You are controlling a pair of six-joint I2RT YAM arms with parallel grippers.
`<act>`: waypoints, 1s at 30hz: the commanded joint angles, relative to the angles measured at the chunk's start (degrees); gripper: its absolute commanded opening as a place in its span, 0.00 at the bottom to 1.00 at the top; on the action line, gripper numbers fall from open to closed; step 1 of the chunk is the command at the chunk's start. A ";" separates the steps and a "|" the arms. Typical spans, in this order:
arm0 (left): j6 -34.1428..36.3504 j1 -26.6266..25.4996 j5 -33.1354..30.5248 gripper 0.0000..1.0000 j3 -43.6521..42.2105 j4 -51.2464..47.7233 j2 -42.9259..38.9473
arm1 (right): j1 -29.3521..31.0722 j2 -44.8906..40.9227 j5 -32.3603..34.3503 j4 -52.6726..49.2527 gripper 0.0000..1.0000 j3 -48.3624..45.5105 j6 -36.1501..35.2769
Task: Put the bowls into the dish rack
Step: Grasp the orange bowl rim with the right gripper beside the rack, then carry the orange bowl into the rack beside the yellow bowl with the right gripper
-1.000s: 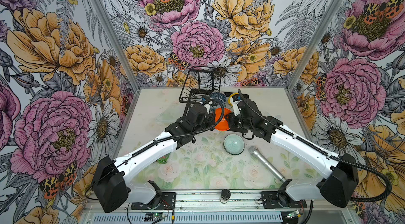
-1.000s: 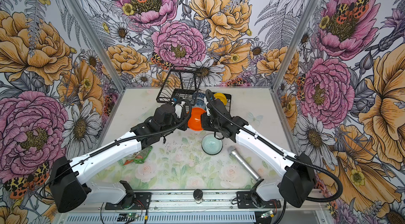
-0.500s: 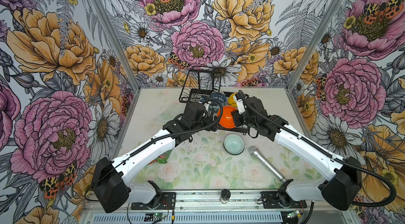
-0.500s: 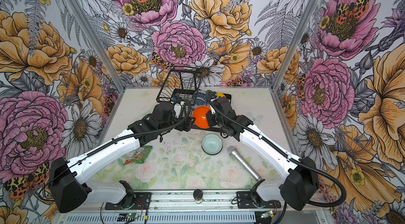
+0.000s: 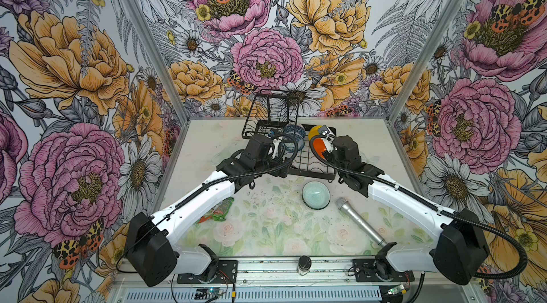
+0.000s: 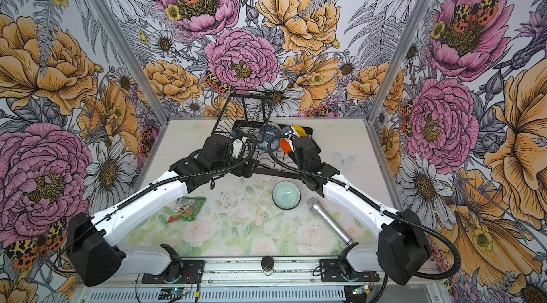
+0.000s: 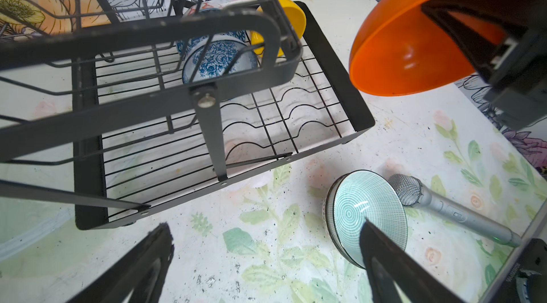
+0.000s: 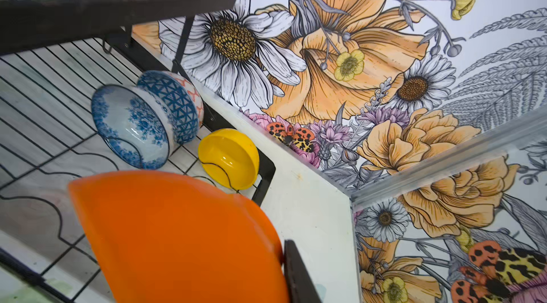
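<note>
Counting the bowls gives the state of the job: three are in the dish rack (image 5: 310,163), one is in the air and one waits on the worktop (image 5: 266,227). The blue geometric bowl (image 8: 174,100) and the white-and-blue floral bowl (image 8: 131,126) stand on edge, close against each other, at the far end of the lower tray under the raised basket. The yellow bowl (image 8: 229,158) stands on edge just beside them, in the tray's far right corner. The right gripper (image 5: 326,142) is closed on the rim of the orange bowl (image 5: 319,146), one finger inside the wall. It carries the bowl tilted on edge above the right part of the tray, on the near side of the yellow bowl. The wavy slots below are free, so lowering it in looks like the step in hand, not yet made. The pale mint bowl (image 5: 315,195) sits upright on the worktop in front of the rack, just beside the head of a microphone (image 5: 359,221). The left gripper (image 7: 265,236) is spread wide and holds nothing. It hovers at the rack's near left side, and the mint bowl lies to its right and nearer the front, apart from its fingers (image 7: 393,266), a likely next pick. A sixth bowl shows in no view.
</note>
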 commanded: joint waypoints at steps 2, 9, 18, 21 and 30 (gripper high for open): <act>2.63 0.42 0.89 0.99 1.55 -1.05 1.64 | -1.66 2.09 2.84 22.96 0.00 -4.12 -15.79; 2.38 0.17 1.07 0.99 2.96 -1.03 2.55 | -5.47 10.25 -1.19 31.19 0.00 -4.49 -22.84; 2.83 0.51 2.32 0.99 2.90 -1.29 1.42 | -8.30 18.73 -7.08 37.49 0.00 -3.49 -27.24; 2.73 0.51 2.02 0.99 2.35 -1.31 1.02 | -9.12 20.67 -9.09 37.65 0.00 -2.57 -27.14; 2.61 0.68 1.99 0.99 1.43 -1.52 -0.39 | -10.36 28.44 -9.76 39.61 0.00 1.67 -29.22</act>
